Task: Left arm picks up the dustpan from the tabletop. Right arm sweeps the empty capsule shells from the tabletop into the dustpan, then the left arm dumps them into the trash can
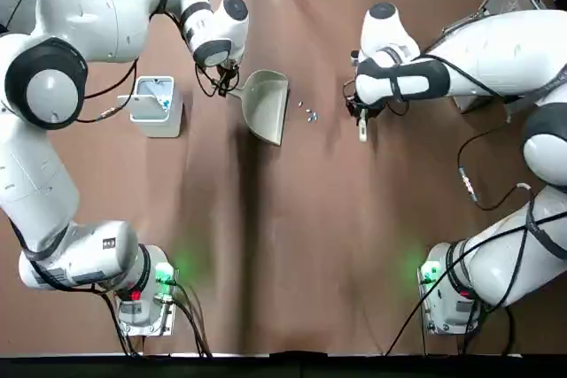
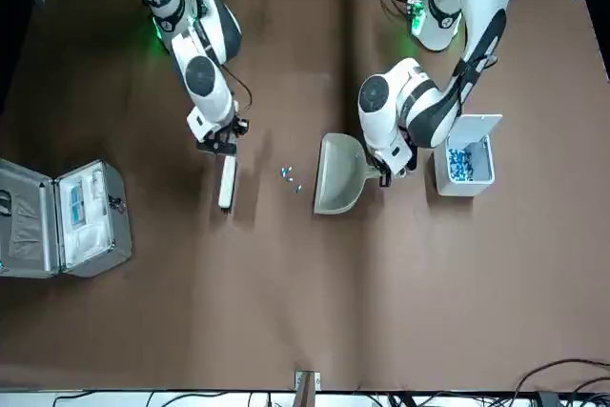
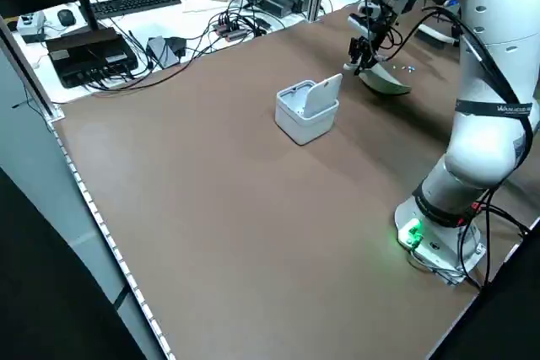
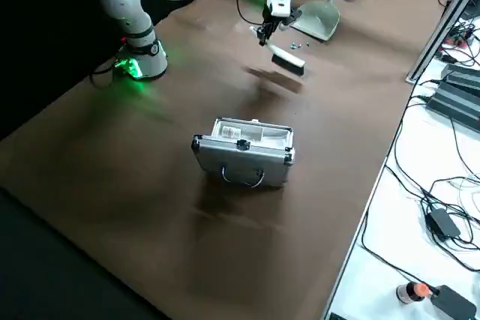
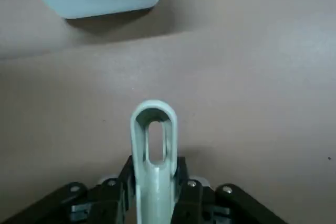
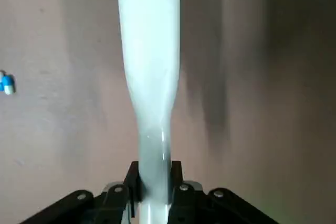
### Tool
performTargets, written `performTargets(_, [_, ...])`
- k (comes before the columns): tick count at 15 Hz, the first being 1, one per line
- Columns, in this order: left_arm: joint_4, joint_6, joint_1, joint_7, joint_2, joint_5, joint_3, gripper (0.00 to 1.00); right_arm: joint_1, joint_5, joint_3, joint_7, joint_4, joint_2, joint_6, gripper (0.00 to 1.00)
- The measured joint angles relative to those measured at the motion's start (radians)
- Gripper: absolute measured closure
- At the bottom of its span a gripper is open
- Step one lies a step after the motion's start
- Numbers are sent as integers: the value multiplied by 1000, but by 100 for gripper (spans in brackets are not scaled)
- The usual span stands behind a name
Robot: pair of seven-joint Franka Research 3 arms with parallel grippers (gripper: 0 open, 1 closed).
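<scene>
Cream-white dustpan (image 1: pixel 266 105), handle pinched in the left claw (image 5: pixel 155 182), scoop beside the blue-and-white capsule shells (image 1: pixel 311 116). Right claw (image 6: pixel 155 184) grips the brush (image 2: pixel 228 183). Sweeping appears imminent; brush must lower, then push shells left.

Brush (image 6: pixel 149 40) — its far end cut off, right wrist view.

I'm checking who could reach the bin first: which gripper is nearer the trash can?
Left. The left gripper holds the dustpan just to the right of the trash can; the right gripper is farther right, beyond the dustpan and capsule shells.
</scene>
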Motion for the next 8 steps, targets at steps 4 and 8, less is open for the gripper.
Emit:
performTargets(4, [2,7,-3,-5,18,16,0,67,60,1,5,75,123,89,-64,73])
performTargets(8, [23,8,-32,-40,41,27,2,67,134,37,7,140,206,179,-65,73])
